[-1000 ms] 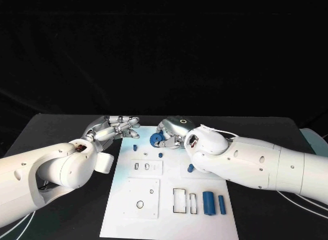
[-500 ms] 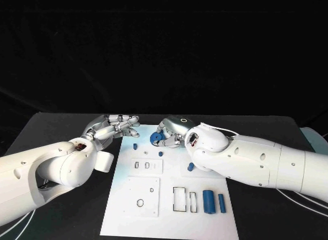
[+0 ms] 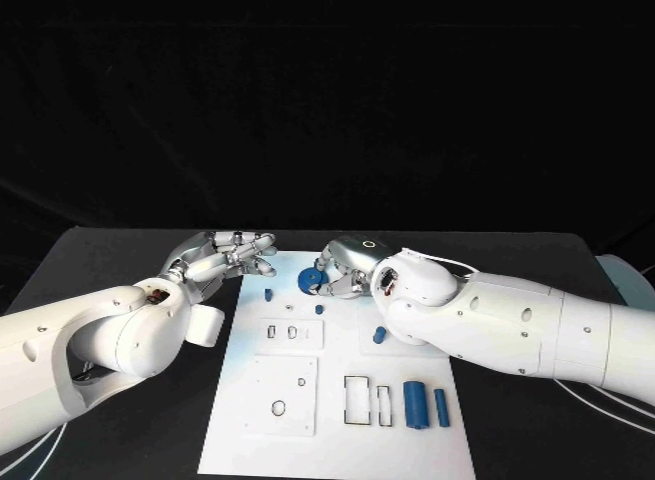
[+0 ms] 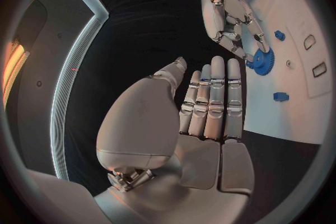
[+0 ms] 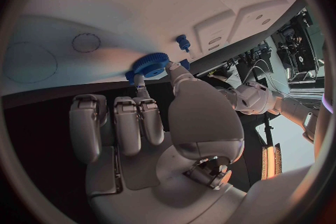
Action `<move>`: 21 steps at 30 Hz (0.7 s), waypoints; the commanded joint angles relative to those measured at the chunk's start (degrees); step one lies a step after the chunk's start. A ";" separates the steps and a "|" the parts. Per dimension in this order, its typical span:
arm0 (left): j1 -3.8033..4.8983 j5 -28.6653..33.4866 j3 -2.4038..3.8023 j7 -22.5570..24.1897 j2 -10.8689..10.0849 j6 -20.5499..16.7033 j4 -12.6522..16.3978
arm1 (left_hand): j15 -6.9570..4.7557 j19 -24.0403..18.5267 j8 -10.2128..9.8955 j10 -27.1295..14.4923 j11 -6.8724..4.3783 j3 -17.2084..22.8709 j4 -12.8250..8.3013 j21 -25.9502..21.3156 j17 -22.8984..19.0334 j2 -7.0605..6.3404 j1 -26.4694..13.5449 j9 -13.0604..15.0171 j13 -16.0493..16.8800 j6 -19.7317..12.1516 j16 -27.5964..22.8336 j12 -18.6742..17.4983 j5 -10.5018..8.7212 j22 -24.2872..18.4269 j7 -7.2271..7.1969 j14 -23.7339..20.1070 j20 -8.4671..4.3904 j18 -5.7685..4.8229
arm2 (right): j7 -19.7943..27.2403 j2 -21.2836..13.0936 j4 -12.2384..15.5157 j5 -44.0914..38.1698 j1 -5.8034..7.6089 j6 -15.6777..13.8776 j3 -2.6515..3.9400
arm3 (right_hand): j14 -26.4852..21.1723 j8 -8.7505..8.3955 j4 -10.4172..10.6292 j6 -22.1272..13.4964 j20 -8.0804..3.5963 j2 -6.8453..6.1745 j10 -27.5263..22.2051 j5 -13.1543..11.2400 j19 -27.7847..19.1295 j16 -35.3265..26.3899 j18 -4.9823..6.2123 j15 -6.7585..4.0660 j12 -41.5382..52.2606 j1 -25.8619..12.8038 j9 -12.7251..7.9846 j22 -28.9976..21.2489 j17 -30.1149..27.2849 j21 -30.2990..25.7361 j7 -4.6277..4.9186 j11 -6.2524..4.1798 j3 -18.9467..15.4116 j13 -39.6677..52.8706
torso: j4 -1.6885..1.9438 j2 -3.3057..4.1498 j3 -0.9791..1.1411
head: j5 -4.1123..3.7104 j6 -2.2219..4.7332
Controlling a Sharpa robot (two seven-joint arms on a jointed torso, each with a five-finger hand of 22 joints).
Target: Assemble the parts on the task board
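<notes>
Right hand [image 3: 345, 268] pinches a blue gear [image 3: 314, 279] between thumb and a finger, at the far end of the task board [image 3: 255, 440]. The gear [image 5: 148, 64] is held tilted, its toothed disc at an angle to the white board surface; whether it touches the board cannot be told.

Left hand [image 3: 226, 254] holds nothing. In the left wrist view its fingers [image 4: 217, 89] lie straight, side by side, with the thumb set off, beside the board's far left corner.

On the board: two small blue pegs [image 3: 270, 294] just near of the gear, a blue piece [image 3: 379, 336] by the right forearm, and two blue cylinders [image 3: 417, 404] lying at the near right, long axes running near-to-far, parallel, beside rectangular cut-outs [image 3: 357, 400].

Board lies lengthwise on the black desk [image 3: 111, 260]; the background behind is dark.
</notes>
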 commanded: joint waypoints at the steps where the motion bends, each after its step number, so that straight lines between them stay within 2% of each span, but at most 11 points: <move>1: 0.07 0.04 0.02 0.31 -0.01 0.69 0.15 | -0.01 -0.40 -0.23 -0.39 -0.10 0.04 -0.40 0.23 0.02 0.39 0.15 0.03 -0.02 -0.10 0.11 -0.22 -0.18 0.08 0.36 -0.46 0.01 0.48 | -0.97 -0.56 0.55 -0.06 -0.05 -0.44 -0.03 | 5.88 -0.25 0.29 0.12 0.42 0.04 5.10 0.19 1.44 0.22 -0.85 0.38 -0.18 -0.47 0.06 9.19 15.10 -0.25 -0.02 0.23 0.04 14.01 | -0.06 0.03 0.02 | 0.16 -0.10; 8: 0.07 0.04 0.02 0.33 -0.14 0.67 0.08 | -0.01 -0.40 -0.23 -0.39 -0.10 0.04 -0.40 0.23 0.02 0.39 0.15 0.03 -0.02 -0.10 0.11 -0.22 -0.18 0.08 0.36 -0.46 0.01 0.48 | 1.68 -3.09 3.15 0.15 -0.04 -7.80 -0.02 | 5.88 -0.14 0.23 0.80 0.36 -0.16 5.70 1.02 1.88 0.22 -1.01 0.27 0.33 0.20 0.23 9.76 15.10 0.20 -0.23 0.06 0.13 14.69 | -0.10 -0.06 0.02 | 0.15 -0.04; 13: 0.07 0.04 0.02 0.38 -0.24 0.76 0.00 | -0.01 -0.40 -0.23 -0.39 -0.10 0.04 -0.40 0.23 0.02 0.39 0.15 0.03 -0.02 -0.10 0.11 -0.22 -0.18 0.08 0.36 -0.46 0.01 0.48 | 4.79 -6.53 6.22 2.68 0.13 -10.94 0.05 | 5.88 -0.18 0.03 0.96 0.32 -0.44 5.69 1.19 1.74 0.22 -0.95 0.22 0.32 0.67 0.27 9.59 15.10 0.03 -0.28 0.01 0.15 14.68 | 0.05 -0.06 -0.02 | 0.09 -0.04; 15: 0.07 0.04 0.02 0.43 -0.30 0.89 -0.14 | -0.01 -0.40 -0.23 -0.39 -0.10 0.04 -0.40 0.23 0.02 0.39 0.15 0.03 -0.02 -0.10 0.11 -0.22 -0.18 0.08 0.36 -0.46 0.01 0.48 | 6.74 -8.39 7.60 4.86 0.35 -11.15 0.10 | 5.88 -0.21 -0.10 1.02 0.30 -0.50 5.65 1.22 1.60 0.22 -0.90 0.20 0.28 0.97 0.29 9.41 15.10 -0.13 -0.29 -0.01 0.21 14.63 | 0.07 -0.08 -0.02 | -0.07 0.00; 18: 0.08 0.04 0.02 0.77 -0.44 1.13 -0.72 | 0.17 -0.88 -0.35 -0.59 0.05 0.02 -0.38 0.21 -0.10 0.37 0.13 0.02 -0.05 -0.20 -0.10 -0.37 -0.18 0.09 0.51 -1.01 0.13 0.43 | 12.02 -11.53 8.99 10.37 1.07 -9.51 0.17 | 5.85 -0.14 -0.82 1.60 0.17 -0.24 4.46 1.12 -0.18 0.18 -0.24 0.04 -0.75 2.61 0.42 7.25 15.01 -2.10 -0.44 -0.14 0.84 13.28 | -0.07 -0.18 -0.05 | -0.46 0.11; 21: 0.08 0.04 0.02 1.33 -0.69 1.32 -1.92 | 0.55 -2.29 -0.51 -0.78 0.25 0.16 -0.45 -0.25 -0.64 0.46 0.31 0.03 -0.04 -0.29 -1.10 -0.53 -0.17 -0.13 0.63 -2.53 0.56 0.31 | 17.01 -15.02 9.93 15.77 1.75 -7.68 0.20 | 5.13 -0.59 -1.85 1.54 0.06 -0.40 2.74 -0.45 -2.82 -0.94 0.68 -0.02 -2.31 4.47 0.36 4.12 12.38 -5.19 -0.41 -0.08 1.16 11.38 | -0.30 -0.33 -0.03 | -0.59 0.17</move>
